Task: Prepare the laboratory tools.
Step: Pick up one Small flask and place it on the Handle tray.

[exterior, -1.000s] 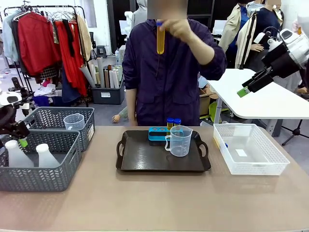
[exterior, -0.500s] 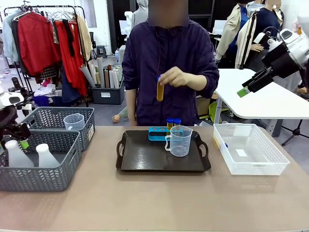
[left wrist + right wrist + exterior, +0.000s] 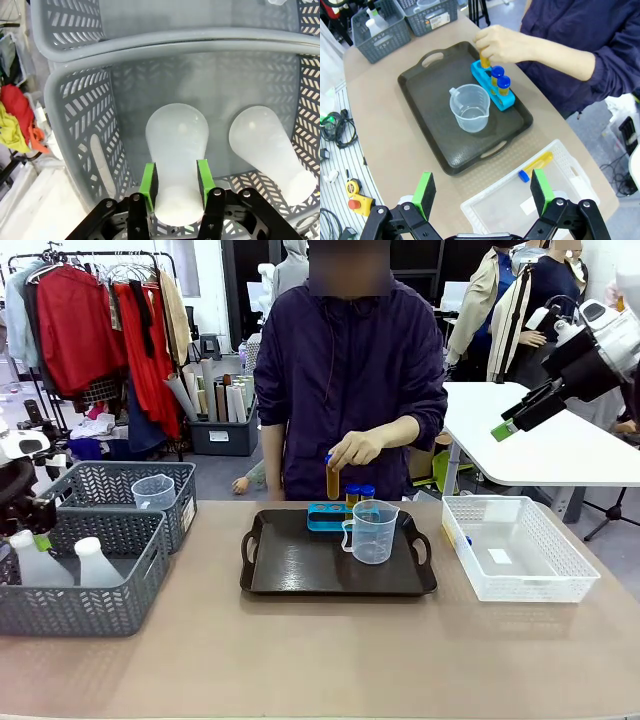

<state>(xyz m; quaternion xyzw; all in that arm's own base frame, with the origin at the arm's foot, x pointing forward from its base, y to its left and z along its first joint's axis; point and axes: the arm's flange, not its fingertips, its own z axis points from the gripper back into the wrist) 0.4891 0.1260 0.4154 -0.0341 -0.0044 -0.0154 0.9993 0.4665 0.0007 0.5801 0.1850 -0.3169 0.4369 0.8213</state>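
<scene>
In the left wrist view my left gripper point(image 3: 175, 175) has its green pads pressed on both sides of the neck of a white conical flask point(image 3: 177, 135) in the near grey basket point(image 3: 75, 100). A second flask point(image 3: 262, 137) stands beside it. From the front, the left gripper point(image 3: 40, 530) sits over that flask point(image 3: 30, 558). A clear beaker point(image 3: 372, 530) and a blue tube rack point(image 3: 325, 515) with two capped tubes point(image 3: 359, 493) sit on the dark tray point(image 3: 330, 565). The person's hand point(image 3: 358, 448) lowers an amber tube point(image 3: 333, 478) to the rack. My right gripper point(image 3: 515, 425) hangs open, high at the right.
A second grey basket point(image 3: 120, 480) behind the first holds another clear beaker point(image 3: 153, 490). A white mesh basket point(image 3: 515, 550) at the right holds one tube point(image 3: 536, 166). Bare tabletop lies in front of the tray.
The person brought the amber tube down from head height to the rack. My left gripper's fingers closed in on the flask's neck. The right arm stayed still.
</scene>
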